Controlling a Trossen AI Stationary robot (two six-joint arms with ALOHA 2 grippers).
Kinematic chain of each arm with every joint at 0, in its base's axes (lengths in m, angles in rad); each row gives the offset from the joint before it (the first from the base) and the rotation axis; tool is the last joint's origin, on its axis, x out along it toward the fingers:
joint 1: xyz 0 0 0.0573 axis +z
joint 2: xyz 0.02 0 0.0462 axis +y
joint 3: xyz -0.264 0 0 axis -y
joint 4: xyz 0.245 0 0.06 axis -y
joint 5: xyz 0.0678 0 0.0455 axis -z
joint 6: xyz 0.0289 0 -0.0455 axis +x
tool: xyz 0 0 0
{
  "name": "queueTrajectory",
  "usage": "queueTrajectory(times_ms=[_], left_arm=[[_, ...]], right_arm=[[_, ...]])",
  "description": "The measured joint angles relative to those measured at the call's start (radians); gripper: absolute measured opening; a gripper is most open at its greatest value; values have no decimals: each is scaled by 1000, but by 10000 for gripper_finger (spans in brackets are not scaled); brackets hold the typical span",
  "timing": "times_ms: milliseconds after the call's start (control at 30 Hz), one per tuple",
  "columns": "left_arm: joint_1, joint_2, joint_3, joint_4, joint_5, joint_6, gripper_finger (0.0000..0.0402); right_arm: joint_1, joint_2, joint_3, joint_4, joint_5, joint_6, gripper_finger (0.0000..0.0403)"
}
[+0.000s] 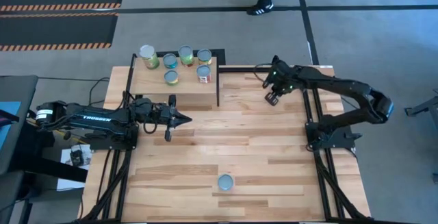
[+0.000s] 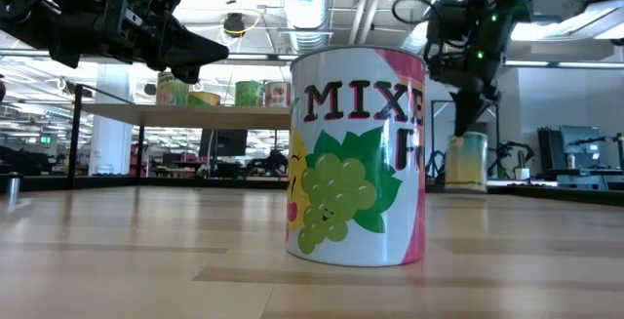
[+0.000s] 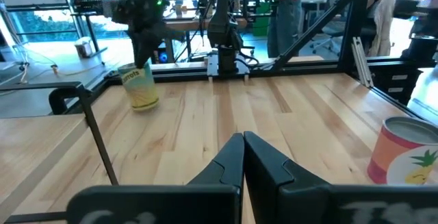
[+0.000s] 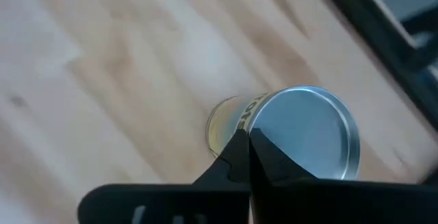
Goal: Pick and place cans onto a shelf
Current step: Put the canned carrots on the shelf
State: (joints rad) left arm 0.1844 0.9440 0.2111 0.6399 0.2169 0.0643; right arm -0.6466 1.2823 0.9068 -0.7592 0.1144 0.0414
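Note:
Several cans (image 1: 176, 63) stand upright on the pale plywood shelf (image 1: 154, 92) at the table's far left. A red-white fruit can (image 1: 226, 181) stands alone near the table's near edge and fills the low view (image 2: 359, 158). A yellow-labelled can (image 4: 308, 135) hangs tilted from my right gripper at the far right of the table. My right gripper (image 4: 246, 142) is shut on that can's rim, pointing down, as the low view (image 2: 466, 124) shows. My left gripper (image 1: 186, 120) is shut and empty, held level just in front of the shelf and pointing toward the table's right. My right gripper's shut fingertips (image 3: 144, 65) stand right at the top of the yellow-labelled can (image 3: 142, 88), near its rim, coming from above. They hold it by the rim. The can is tilted and off the table.
A thin black frame (image 1: 219, 80) borders the shelf's right side and far edge. The planked tabletop (image 1: 246, 142) lies bare between the two arms. A person's shoe (image 1: 261, 8) shows on the floor beyond the table's far edge.

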Motion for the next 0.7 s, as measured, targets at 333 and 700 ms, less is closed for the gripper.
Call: queueTrajectory(times_ms=[333,700], left_arm=[[0,0,0,0,1,0,0],[0,0,0,0,3,-1,0]], right_arm=[[397,0,22,111,-10,141,5],[695,167,98,383,-8,145,5]])
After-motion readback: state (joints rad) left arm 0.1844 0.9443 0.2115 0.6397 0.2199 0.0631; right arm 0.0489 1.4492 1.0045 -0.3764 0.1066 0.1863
